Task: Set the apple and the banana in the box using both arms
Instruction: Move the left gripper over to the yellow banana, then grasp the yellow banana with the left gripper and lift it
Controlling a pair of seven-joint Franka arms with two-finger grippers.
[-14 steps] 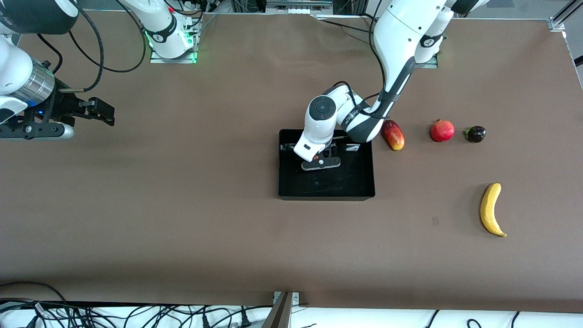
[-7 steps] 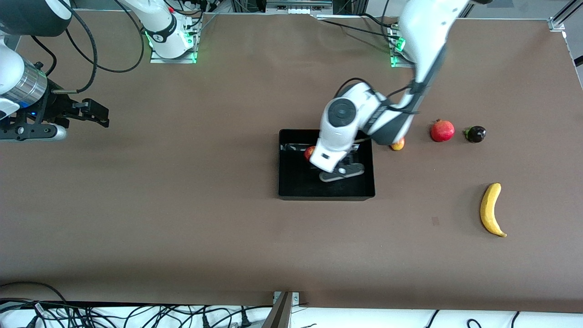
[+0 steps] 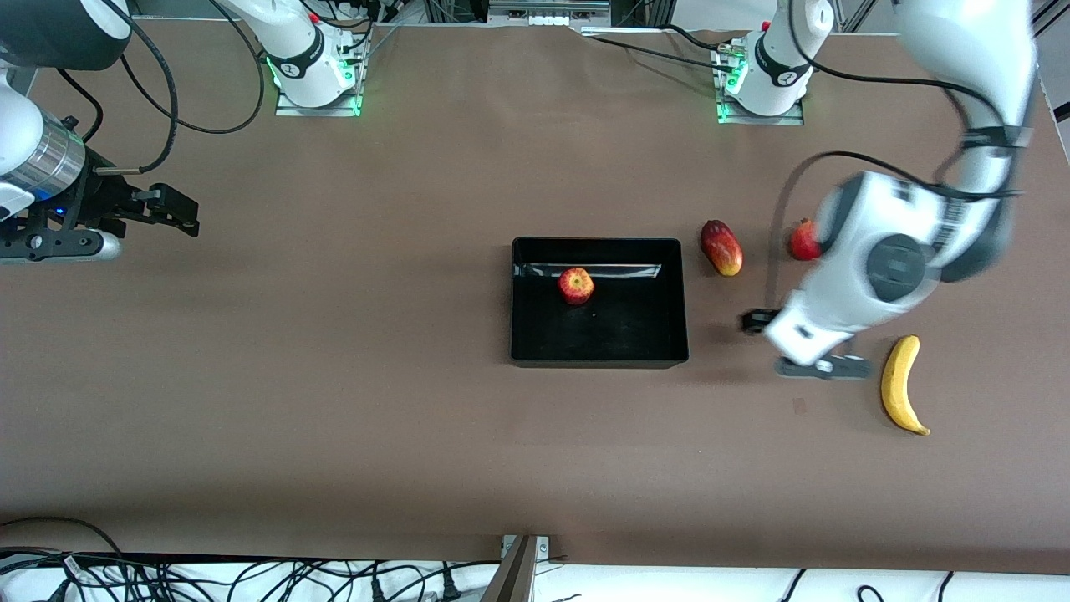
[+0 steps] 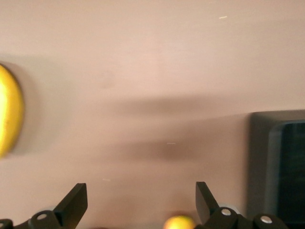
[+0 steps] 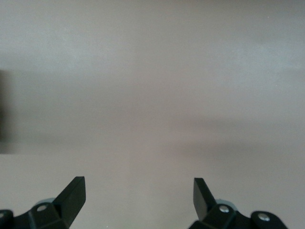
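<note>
Now that the left end effector (image 3: 798,347) has quit the box (image 3: 685,301) and swung out over the bare surface (image 3: 334,401) between the box and the banana (image 3: 899,385), you can enter the apple as delivered.

- Apple (image 3: 576,285): lying alone in the box, toward the wall farther from the front camera; a second ago it was hidden under the left end effector there. First half of the task done, in my judgement.
- Banana: untouched, same spot as before, on the surface well apart from the box, toward the left arm's end and nearer the front camera than the box's middle. Its edge shows in the left wrist view (image 4: 8,117).
- Left end effector (image 4: 140,202): fingers spread wide, carrying nothing, just beside the banana but not yet over it.
- Right end effector (image 3: 180,209): fingers parted, empty, waiting over the surface well apart from the box at the right arm's end; hardly moved in the last second.
- Mango (image 3: 721,247): just beside the box's corner, farther from the front camera than the banana.
- Pomegranate (image 3: 803,240): past the mango, away from the box, half covered by the left arm.

Obstructions: none lies between the left end effector and the banana. You should mind the mango on the carry back to the box, since it sits close to the rim on that side.
</note>
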